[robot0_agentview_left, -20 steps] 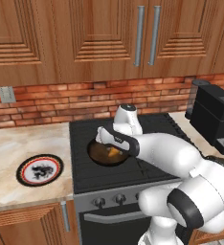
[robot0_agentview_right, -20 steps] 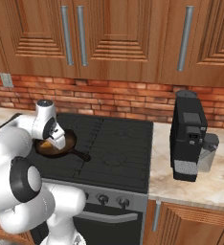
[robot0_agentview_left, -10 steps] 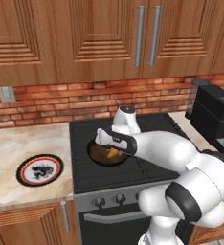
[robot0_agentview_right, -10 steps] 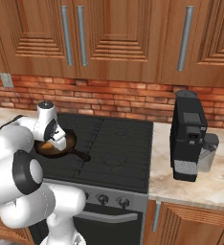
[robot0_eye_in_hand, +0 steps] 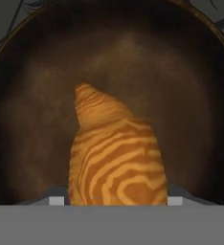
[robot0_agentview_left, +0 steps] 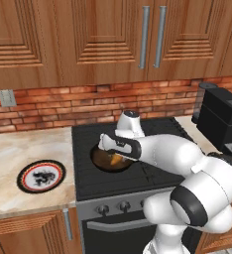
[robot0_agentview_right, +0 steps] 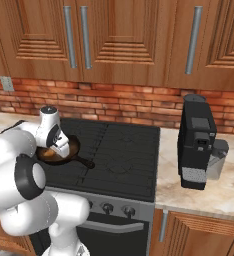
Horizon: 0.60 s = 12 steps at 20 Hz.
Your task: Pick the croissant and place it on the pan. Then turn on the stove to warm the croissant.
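Gripper [robot0_agentview_left: 110, 155] down inside the pan [robot0_agentview_left: 99, 158] on the stove [robot0_agentview_left: 88, 178], croissant [robot0_eye_in_hand: 115, 158] between the jaws; in the hand view the pastry lies on the pan floor, its near end at the fingertips [robot0_eye_in_hand: 56, 201]. Cannot tell from the pictures whether the jaws pinch it or have let go. Versus a second ago the arm hasn't moved noticeably and the pan stays put on the front left grate; the grip looks unchanged, so no release can be seen underway. Still, the placing step is about done; next likely retreat upward, then go to the knobs [robot0_agentview_left: 124, 205] on the front panel. Plate [robot0_agentview_left: 41, 175] left on the counter, coffee machine [robot0_agentview_right: 197, 141] right, both untouched.
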Motion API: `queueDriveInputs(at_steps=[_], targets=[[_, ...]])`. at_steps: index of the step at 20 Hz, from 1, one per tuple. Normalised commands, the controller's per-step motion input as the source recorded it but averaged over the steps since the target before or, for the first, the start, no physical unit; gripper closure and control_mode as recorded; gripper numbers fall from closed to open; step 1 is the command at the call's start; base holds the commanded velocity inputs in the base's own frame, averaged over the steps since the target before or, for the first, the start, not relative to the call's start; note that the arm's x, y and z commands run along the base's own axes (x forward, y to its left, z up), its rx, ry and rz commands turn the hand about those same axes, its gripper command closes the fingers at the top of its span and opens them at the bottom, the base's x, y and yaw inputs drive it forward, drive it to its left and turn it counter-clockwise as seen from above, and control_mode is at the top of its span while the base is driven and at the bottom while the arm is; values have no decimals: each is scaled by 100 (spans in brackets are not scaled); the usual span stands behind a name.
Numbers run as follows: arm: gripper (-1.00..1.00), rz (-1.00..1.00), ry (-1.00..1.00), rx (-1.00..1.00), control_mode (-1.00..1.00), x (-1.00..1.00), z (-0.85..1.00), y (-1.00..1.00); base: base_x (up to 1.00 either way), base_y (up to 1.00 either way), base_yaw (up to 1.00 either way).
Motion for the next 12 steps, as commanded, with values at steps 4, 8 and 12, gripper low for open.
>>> queueDriveInputs(at_steps=[4, 8, 12], targets=[[-100, 0, 1, 0, -100, 0, 0, 0, 0, 0, 0], [-100, 0, 0, 0, -100, 0, 0, 0, 0, 0, 0], [-100, 0, 0, 0, -100, 0, 0, 0, 0, 0, 0]])
